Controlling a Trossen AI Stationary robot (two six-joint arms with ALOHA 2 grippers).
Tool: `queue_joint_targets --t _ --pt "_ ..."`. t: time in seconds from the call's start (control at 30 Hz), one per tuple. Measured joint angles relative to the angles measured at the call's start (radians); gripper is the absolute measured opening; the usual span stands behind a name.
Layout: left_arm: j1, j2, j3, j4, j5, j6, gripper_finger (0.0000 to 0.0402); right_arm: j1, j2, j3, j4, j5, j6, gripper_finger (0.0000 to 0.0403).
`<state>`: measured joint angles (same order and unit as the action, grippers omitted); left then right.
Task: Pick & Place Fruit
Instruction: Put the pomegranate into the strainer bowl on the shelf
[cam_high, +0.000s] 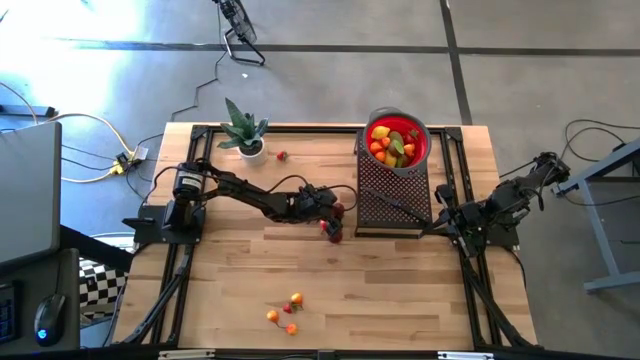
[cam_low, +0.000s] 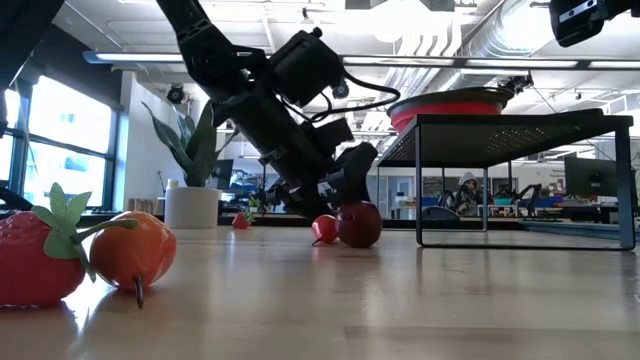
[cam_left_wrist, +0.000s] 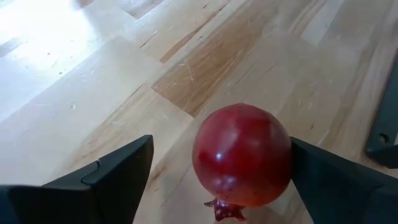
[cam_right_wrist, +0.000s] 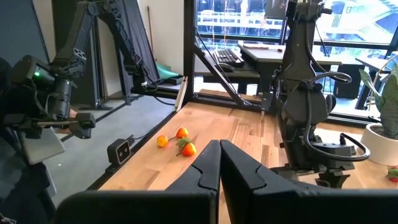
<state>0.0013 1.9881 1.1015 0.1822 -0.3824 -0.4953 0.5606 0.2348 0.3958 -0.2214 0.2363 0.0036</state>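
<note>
The left gripper (cam_high: 333, 222) is hovering low at mid-table, jaws spread wide around a dark red fruit (cam_left_wrist: 242, 154) that is sitting on the wood — not clamped. More fruit is filling the red bowl (cam_high: 424, 152) on the black mesh stand (cam_high: 392, 205). The right gripper (cam_high: 441, 224) is waiting beside that stand, fingers pressed together.
</note>
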Motion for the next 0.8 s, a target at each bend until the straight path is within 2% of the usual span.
queue_joint_targets --t 0.3,0.8 --pt "0.000 0.000 0.000 0.000 0.000 -0.002 0.0294 0.000 0.000 0.000 0.000 0.000 0.000 0.0002" --pt "0.000 -0.001 0.000 0.000 0.000 -0.007 0.0244 0.000 0.000 0.000 0.000 0.000 0.000 0.0002"
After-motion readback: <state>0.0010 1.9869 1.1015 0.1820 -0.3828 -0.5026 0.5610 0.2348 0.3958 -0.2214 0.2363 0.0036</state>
